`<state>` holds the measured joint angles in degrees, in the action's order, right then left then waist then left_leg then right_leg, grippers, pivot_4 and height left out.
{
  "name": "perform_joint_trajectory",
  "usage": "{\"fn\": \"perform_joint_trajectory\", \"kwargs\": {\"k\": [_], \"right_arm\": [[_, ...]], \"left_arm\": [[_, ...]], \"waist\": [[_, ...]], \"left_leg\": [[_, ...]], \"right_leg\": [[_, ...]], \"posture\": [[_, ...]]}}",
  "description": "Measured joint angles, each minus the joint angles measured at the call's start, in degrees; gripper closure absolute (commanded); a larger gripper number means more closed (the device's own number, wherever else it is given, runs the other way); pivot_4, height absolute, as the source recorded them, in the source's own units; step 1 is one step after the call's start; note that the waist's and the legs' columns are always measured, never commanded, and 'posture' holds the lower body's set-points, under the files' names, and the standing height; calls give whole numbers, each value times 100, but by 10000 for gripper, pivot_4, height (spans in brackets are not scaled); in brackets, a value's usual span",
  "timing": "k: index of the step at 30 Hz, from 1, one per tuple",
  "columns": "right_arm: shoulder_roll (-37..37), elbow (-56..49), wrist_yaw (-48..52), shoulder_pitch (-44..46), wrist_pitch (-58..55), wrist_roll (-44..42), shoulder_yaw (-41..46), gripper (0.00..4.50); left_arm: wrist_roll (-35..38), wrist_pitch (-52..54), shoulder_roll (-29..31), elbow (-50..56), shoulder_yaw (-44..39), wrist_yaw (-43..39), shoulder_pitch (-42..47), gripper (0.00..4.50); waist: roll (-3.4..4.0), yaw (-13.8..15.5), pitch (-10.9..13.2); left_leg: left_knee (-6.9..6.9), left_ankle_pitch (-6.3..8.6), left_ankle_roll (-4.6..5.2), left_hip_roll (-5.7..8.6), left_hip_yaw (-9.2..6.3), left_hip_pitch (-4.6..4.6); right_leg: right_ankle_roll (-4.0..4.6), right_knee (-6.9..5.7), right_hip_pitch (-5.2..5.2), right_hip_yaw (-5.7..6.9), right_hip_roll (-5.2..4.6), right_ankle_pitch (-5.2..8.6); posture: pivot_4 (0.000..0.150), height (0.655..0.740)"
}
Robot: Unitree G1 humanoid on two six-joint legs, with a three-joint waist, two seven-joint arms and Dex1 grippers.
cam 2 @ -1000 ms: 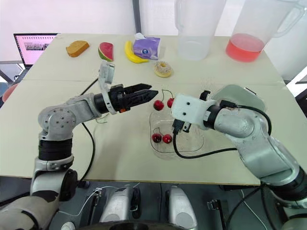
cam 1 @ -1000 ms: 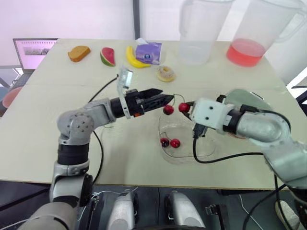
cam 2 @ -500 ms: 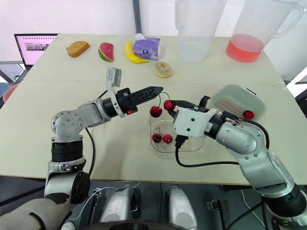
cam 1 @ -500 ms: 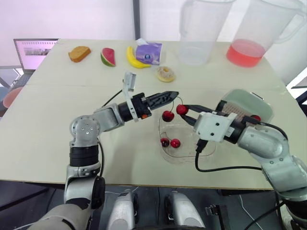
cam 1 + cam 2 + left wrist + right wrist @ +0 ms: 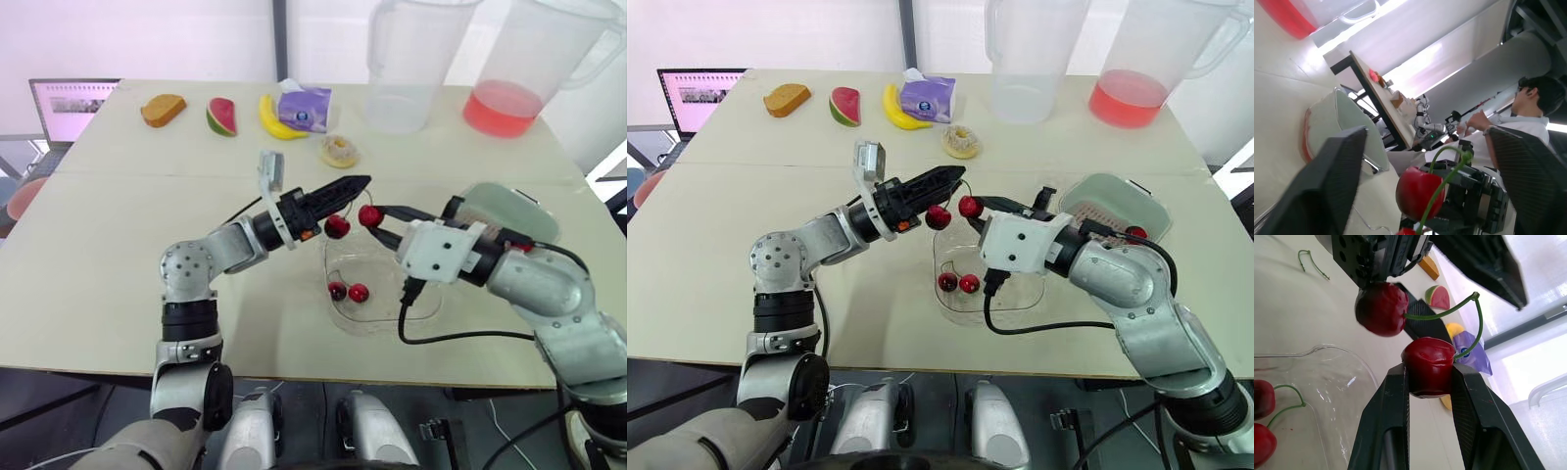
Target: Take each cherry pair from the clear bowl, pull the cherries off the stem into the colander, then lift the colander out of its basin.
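As I watched from the remote desk, the left gripper [image 5: 361, 183] hung over the middle of the table with its fingers parted, clamping nothing. Just off its tips, up in the air, was the cherry pair [image 5: 939, 217], over or just behind the far rim of the clear bowl [image 5: 377, 318]; I could not tell which. One loose cherry [image 5: 336, 226] dangled between the left fingers, and I could not see it touching either of them. From it the green stem [image 5: 1442, 313] arched up and over to the other cherry [image 5: 1428, 363]. And that one was squeezed tight: the right gripper [image 5: 376, 219] had its two black fingers pinched firmly on the fruit itself. Below them the bowl sat on the table, with a second cherry pair [image 5: 348, 291] lying in its left side. Further right, behind my right arm, the colander [image 5: 1102, 211] rested in its mint basin [image 5: 1117, 181]. I made out one red cherry [image 5: 1134, 233] inside it, at the near-right edge.
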<state>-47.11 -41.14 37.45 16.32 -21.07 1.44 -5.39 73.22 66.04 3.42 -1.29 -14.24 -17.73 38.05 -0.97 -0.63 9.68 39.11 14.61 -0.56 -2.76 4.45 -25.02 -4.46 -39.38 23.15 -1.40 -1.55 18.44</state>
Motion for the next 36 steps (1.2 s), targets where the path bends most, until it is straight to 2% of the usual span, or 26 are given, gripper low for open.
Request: {"fn": "perform_joint_trajectory", "kwargs": {"k": [4,5,18,21,22,25,29,33,36], "right_arm": [[4,0,44,14,-44,0,0,38073],[5,0,60,15,-53,-1,0,38073],[23,-36,219,15,-320,-57,0,38073],[72,-46,232,17,-416,-60,0,24001],[82,-50,236,27,-466,-66,0,21396],[107,-175,343,148,-903,-347,77,8027],[30,-217,664,254,-1546,-1033,625,8027],[-111,-165,1146,529,-2980,-2499,1402,8027],[-106,-64,1244,1004,-3880,-3369,1537,8027]], "left_arm": [[7,4,12,0,5,37,0,42771],[14,4,12,0,6,39,0,43947],[227,116,117,28,112,37,0,43947],[228,117,153,36,159,18,-1,45000],[219,110,183,38,182,-17,-2,45000],[-217,-23,625,73,438,-440,11,45000],[-975,-346,1310,143,960,-1334,149,45000],[-2034,-1263,2295,405,1701,-2935,462,45000],[-2551,-1893,2594,542,2046,-3812,595,45000]], "waist": [[0,2,0],[0,2,0],[0,0,0],[0,2,0],[0,2,0],[0,-3,0],[0,-1,0],[0,0,1],[2,-15,1]], "left_leg": [[0,0,0,1,0,0],[0,0,0,1,0,0],[0,0,-1,1,0,0],[0,-1,-1,1,0,0],[0,0,-1,1,0,0],[-3,-1,-2,0,0,3],[-6,-1,-2,2,2,3],[-11,-1,-2,2,4,3],[-15,8,14,-1,6,8]], "right_leg": [[0,0,-1,0,1,0],[0,0,-1,0,0,0],[0,0,-1,0,0,0],[0,0,-1,0,0,0],[0,0,-1,0,0,0],[0,0,-1,1,4,0],[1,2,-2,2,5,0],[2,7,-4,3,2,0],[4,10,-5,0,-5,0]], "posture": [[1500,7400],[1500,7400],[1500,7400],[1500,7400],[1500,7400],[1500,7400],[1500,7400],[1500,7400],[1500,7400]]}}
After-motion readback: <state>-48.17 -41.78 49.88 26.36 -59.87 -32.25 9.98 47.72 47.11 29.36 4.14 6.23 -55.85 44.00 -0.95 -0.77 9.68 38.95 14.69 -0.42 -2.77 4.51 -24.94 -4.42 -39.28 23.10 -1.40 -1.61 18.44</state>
